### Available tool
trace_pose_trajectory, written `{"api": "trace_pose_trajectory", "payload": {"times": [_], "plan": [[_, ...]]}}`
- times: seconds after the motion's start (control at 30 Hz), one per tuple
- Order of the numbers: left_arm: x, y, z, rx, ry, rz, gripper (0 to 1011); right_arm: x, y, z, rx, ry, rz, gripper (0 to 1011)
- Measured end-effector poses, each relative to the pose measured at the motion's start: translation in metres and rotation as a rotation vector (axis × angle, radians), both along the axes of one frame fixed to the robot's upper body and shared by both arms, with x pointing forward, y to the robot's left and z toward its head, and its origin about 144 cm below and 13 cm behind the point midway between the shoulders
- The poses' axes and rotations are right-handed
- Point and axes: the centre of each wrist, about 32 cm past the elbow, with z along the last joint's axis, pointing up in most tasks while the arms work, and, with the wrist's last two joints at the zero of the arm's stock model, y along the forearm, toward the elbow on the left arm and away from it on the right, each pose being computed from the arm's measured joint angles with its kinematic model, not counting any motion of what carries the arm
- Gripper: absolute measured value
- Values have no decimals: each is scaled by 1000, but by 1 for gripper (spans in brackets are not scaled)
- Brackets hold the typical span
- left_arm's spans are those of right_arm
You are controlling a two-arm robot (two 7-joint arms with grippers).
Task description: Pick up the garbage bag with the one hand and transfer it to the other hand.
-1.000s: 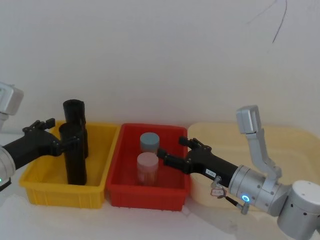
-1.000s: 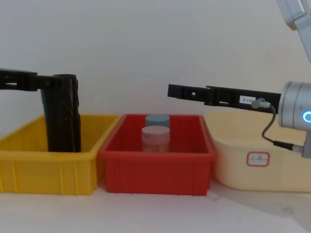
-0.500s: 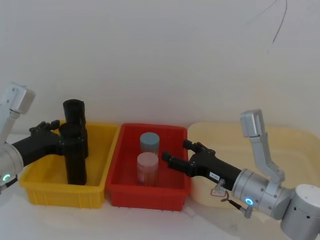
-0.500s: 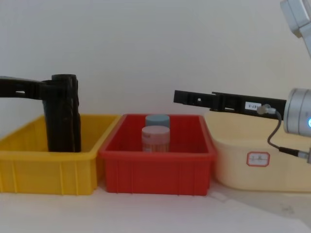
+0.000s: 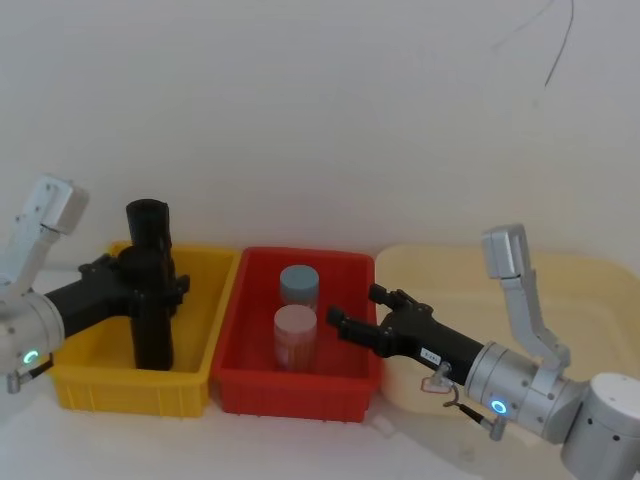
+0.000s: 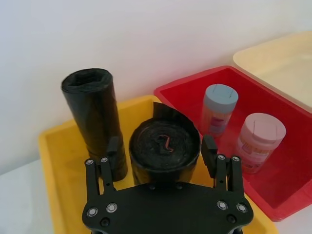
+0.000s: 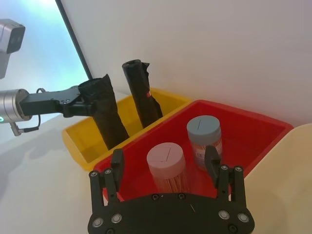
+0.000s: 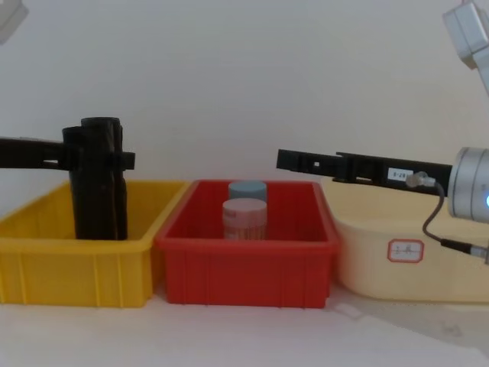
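Observation:
Two matte-black rolls stand upright in the yellow bin (image 5: 95, 385). The nearer roll is the garbage bag (image 5: 153, 335), also seen from above (image 6: 165, 146) and from the side (image 8: 98, 195). My left gripper (image 5: 165, 272) reaches in from the left and is open, one finger (image 6: 113, 147) on each side of the bag's upper part, with small gaps showing. The look-alike roll (image 5: 149, 225) stands just behind. My right gripper (image 5: 350, 320) is open and holds nothing, hovering level over the right side of the red bin (image 5: 290, 385), pointing toward the bag (image 7: 109, 122).
The red bin holds a blue-lidded jar (image 5: 299, 282) and a pink-lidded jar (image 5: 295, 335). A cream tub (image 5: 590, 290) sits to the right, under the right arm. A white wall stands close behind the bins.
My left gripper slid forward, so its fingers now straddle the nearer roll and reach past it. My right gripper drew back a little to the right.

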Motion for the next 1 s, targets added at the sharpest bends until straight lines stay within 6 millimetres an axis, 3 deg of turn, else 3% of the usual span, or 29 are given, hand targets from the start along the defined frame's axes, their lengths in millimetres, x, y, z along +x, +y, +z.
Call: {"api": "trace_pose_trajectory", "payload": {"times": [0.53, 0.9, 1.0], "plan": [[8, -6, -8, -9, 3, -19, 978, 3, 3, -1, -6, 3, 15, 1001], [9, -8, -10, -9, 2, -22, 714, 15, 4, 12, -71, -25, 61, 1001], [10, -8, -10, -9, 2, -22, 586, 19, 6, 17, -91, -37, 80, 1001]]}}
